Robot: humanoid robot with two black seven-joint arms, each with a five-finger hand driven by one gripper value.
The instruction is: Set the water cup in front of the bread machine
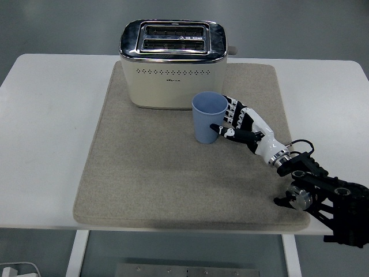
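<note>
The light blue water cup (207, 118) stands upright on the beige mat (144, 173), just in front of the right end of the cream and chrome bread machine (172, 62). My right hand (229, 120) reaches in from the lower right and sits against the cup's right side. Its thumb lies across the cup's lower front right, and its fingers (232, 108) are spread loosely by the cup's right wall, not clamped on it. The left arm is out of view.
The mat covers the middle of the white table (52, 115). The toaster's lever knob (232, 50) sticks out on its right end. My black forearm (323, 196) lies over the mat's front right corner.
</note>
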